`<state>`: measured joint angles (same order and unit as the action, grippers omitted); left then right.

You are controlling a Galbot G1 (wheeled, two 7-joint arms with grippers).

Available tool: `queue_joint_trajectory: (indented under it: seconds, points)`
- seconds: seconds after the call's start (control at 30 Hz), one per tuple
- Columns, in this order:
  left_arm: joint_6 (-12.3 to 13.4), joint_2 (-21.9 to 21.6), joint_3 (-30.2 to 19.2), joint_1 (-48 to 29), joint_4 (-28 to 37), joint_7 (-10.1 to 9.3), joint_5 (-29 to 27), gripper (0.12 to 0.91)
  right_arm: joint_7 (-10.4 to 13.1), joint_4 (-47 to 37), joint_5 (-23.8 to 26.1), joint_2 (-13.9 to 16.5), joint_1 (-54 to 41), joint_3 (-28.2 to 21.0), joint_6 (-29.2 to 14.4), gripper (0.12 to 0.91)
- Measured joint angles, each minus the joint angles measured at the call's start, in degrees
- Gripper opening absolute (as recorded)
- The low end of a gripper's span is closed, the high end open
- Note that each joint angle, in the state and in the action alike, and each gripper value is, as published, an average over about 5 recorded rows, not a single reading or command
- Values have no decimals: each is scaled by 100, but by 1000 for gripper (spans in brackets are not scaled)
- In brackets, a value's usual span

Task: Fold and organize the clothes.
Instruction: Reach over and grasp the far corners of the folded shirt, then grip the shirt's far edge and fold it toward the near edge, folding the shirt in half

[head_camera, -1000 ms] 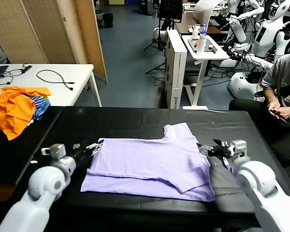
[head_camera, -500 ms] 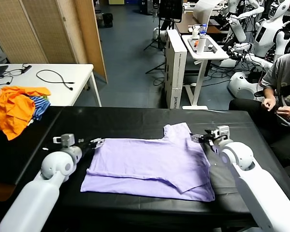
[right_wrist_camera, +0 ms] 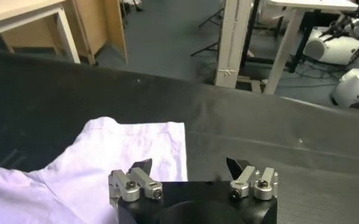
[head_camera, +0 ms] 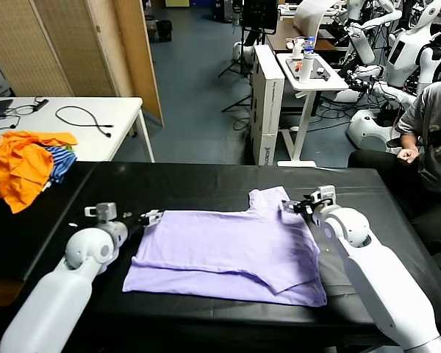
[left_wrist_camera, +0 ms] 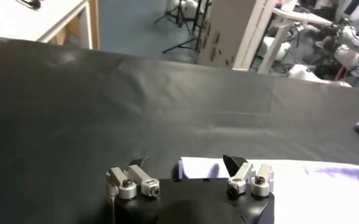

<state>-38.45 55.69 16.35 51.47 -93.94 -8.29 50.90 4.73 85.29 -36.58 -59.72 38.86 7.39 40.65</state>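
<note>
- the right pincer (head_camera: 292, 207) is low over the desk at the far right corner of the t-shirt, beside the raised sleeve; its two fingers stand apart and hold nothing. in the right wrist view (right_wrist_camera: 190, 165) one fingertip is over the lavender cloth and the other over bare black surface.
- the left pincer (head_camera: 148, 218) is at the far left corner of the t-shirt, also with fingers apart and empty; in the left wrist view (left_wrist_camera: 185, 163) a pale cloth edge lies just in front of the fingertips.
- the t-shirt (head_camera: 228, 254) lies flat in the middle of the black desk (head_camera: 198, 184), closer to the near edge. it is pale lavender, folded so that an upper layer lies over a longer lower layer, with one short sleeve pointing to the far edge.
- near the left edge of the desk, well apart from the t-shirt, lies an orange and blue-striped pile (head_camera: 26, 165).
- behind the desk stands a white table (head_camera: 95, 118) with a black cable (head_camera: 84, 118).
- a seated person (head_camera: 426, 140) is beyond the far right corner.
</note>
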Motion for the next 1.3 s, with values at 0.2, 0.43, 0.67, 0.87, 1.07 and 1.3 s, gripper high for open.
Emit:
queue_joint_trajectory:
  seconds: [0.2, 0.43, 0.67, 0.87, 1.07, 1.3]
  points:
    - [9, 5, -4, 55, 4, 13, -59, 887, 1, -143, 28, -105, -37, -42, 67, 730]
    - [35, 2, -9, 64, 26, 37, -87, 763, -34, -148, 64, -136, 7, -54, 70, 538]
    - [55, 26, -31, -13, 72, 53, -33, 510, -42, -107, 83, -148, 71, -44, 71, 354]
    - [73, 43, -50, -7, 57, 77, -29, 251, -79, -55, 141, -138, 146, 16, 43, 191]
    - [121, 47, -51, 21, 2, 80, -34, 147, -203, -33, 274, -144, 235, 115, -298, 139]
    - [185, 97, 37, 129, -169, 82, -35, 147, -208, 176, 96, -99, 361, 255, -676, 139]
